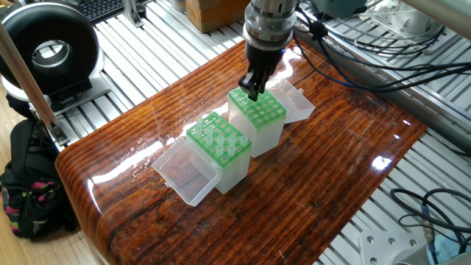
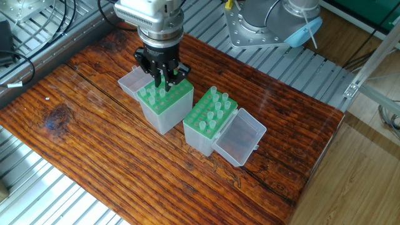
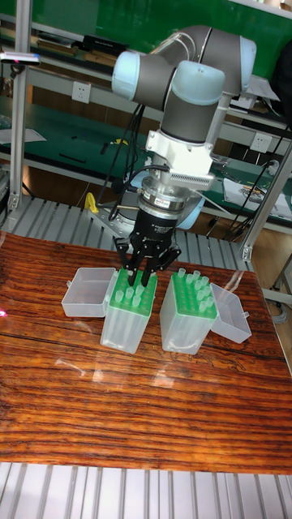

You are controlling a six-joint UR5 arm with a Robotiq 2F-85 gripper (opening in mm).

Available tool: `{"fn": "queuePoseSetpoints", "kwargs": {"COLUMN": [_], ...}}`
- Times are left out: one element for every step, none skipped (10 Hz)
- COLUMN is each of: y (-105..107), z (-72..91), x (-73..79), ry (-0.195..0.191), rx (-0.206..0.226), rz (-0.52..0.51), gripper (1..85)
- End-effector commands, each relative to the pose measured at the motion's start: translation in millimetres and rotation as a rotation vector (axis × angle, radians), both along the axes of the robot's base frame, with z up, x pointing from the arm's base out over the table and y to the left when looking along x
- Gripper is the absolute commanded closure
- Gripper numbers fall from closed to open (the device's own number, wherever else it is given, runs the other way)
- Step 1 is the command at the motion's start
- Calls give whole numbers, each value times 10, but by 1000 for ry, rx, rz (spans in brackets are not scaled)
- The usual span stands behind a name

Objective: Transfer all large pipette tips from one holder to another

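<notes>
Tall fixed view shows the hand (image 3: 143, 274), fingers nearly together, apparently clamped on one tip over the left rack (image 3: 126, 312), which holds several tips, while many tips (image 3: 188, 288) remain in the right rack (image 3: 186, 319).

Large pipette tips (image 2: 215, 106): translucent whitish cones, upright in two green-topped holders.

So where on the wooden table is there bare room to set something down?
Bare wood lies along the glossy wooden table's near edge in the other fixed view, and left of the clear open lid. Crowded: the two green-topped translucent racks under the black two-finger claw.
</notes>
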State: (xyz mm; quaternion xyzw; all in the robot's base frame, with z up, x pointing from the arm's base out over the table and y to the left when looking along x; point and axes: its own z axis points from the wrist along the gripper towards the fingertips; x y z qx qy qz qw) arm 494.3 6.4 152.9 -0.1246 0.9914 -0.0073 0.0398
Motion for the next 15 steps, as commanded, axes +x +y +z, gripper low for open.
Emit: {"fn": "queuePoseSetpoints", "kwargs": {"y": [27,34,33,14,6,24,37,46,47,62,84,89,91,97,89], "z": [76,7,-39,-54,-54,-56,-54,-49,-52,-57,-66,-79,-83,-77,-73], "x": [-27,1,21,36,37,31,32,31,33,32,29,44,60,68,75], "ry": [8,2,-3,-7,-7,-4,-4,-4,-4,-4,-4,-7,-10,-10,-10], "rx": [18,18,17,9,6,12,17,19,19,22,26,21,18,17,10], "rz": [-3,-8,-9,-7,-7,-8,-8,-4,-4,-4,-5,-6,-8,-8,-7], "gripper": [557,560,560,560,560,560,560,560,560,560,560,560,560,560,560]}}
